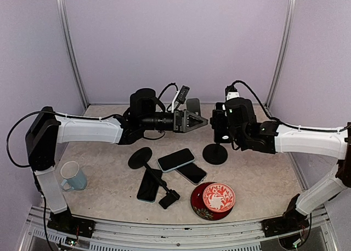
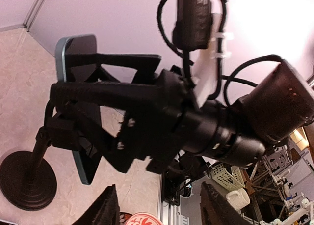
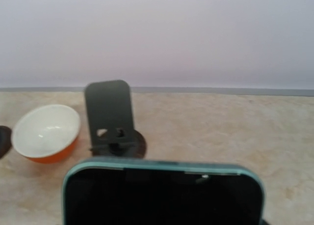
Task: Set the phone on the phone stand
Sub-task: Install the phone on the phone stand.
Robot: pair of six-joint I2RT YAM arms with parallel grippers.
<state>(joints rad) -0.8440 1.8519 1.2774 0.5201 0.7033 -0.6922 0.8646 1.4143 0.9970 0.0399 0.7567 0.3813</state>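
Left wrist view gives the closest look at the phone: a slim slab with rounded corners, a glossy dark face and a teal rim, standing upright on its short end above the surface. It is at the head of the phone stand, a matte black piece with a stepped round base and a thin stem rising to a jointed holder. The right claw, angular black plastic with triangular cut-outs, has a jaw on either side of the phone. It appears to grip the phone across its width, though the contact itself is lost in black on black. The left claw is spread apart with nothing between its dark fingers. In the top view it is level with the phone and near it.

Right wrist view has the phone's rounded top edge filling the bottom of the frame. Beyond it stands a flat dark plate with rounded corners on a small foot. Left of that is an orange bowl with a smooth white inside.

From above, the speckled beige surface also carries three other phones lying flat and a second stand tipped on its side. A pale blue mug and a red patterned bowl on a dark red dish are there too.
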